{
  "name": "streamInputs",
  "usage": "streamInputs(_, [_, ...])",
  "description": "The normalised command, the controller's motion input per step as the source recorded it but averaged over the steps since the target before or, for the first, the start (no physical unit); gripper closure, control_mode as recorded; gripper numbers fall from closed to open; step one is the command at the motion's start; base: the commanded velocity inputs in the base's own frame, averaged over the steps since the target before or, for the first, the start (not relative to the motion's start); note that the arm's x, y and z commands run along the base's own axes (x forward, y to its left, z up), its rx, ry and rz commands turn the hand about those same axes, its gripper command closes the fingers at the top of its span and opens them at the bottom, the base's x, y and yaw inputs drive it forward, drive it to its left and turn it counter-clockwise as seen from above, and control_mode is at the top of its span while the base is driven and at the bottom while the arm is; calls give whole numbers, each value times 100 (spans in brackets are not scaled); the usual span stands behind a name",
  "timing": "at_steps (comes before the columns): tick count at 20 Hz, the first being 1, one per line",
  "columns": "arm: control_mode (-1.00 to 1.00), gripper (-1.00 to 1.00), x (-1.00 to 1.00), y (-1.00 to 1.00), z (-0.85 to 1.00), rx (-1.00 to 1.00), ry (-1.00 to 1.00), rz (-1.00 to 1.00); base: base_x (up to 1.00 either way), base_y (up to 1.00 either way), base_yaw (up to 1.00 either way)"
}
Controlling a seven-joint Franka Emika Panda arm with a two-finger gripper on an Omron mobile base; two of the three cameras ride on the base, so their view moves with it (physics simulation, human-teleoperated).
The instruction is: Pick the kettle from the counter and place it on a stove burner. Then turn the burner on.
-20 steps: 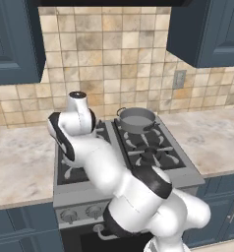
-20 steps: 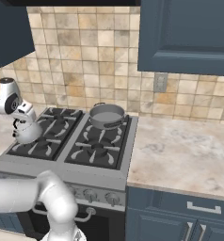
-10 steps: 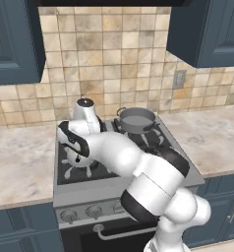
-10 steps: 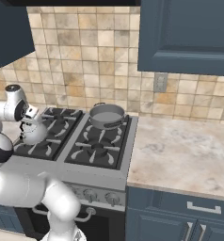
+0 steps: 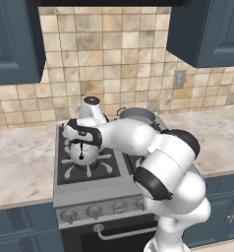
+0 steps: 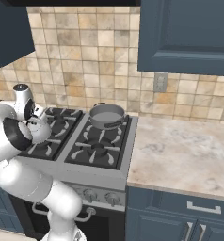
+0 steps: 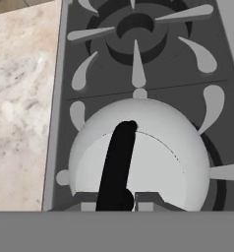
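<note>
Gleaming silver-grey domed kettle [image 7: 143, 152], thin black upright handle [image 7: 118, 167]

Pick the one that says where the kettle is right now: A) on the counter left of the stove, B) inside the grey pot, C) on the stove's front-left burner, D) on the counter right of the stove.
C: the kettle sits over the front-left stove burner, grate prongs radiating around it, with the claw shut on its black handle.
</note>
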Motion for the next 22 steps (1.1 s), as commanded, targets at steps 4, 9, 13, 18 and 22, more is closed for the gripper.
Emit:
streamInputs(4, [-100, 100, 0, 0, 0, 0, 0, 0, 0, 0, 0])
streamInputs(9, [-100, 100, 0, 0, -5, 0, 0, 0, 0, 0, 0])
streamInputs(13, [-100, 100, 0, -8, -3, 0, 0, 0, 0, 0, 0])
streamInputs(18, [-100, 100, 10, -2, 1, 2, 5, -3, 0, 0, 0])
streamInputs(22, [-100, 100, 8, -6, 0, 2, 7, -2, 0, 0, 0])
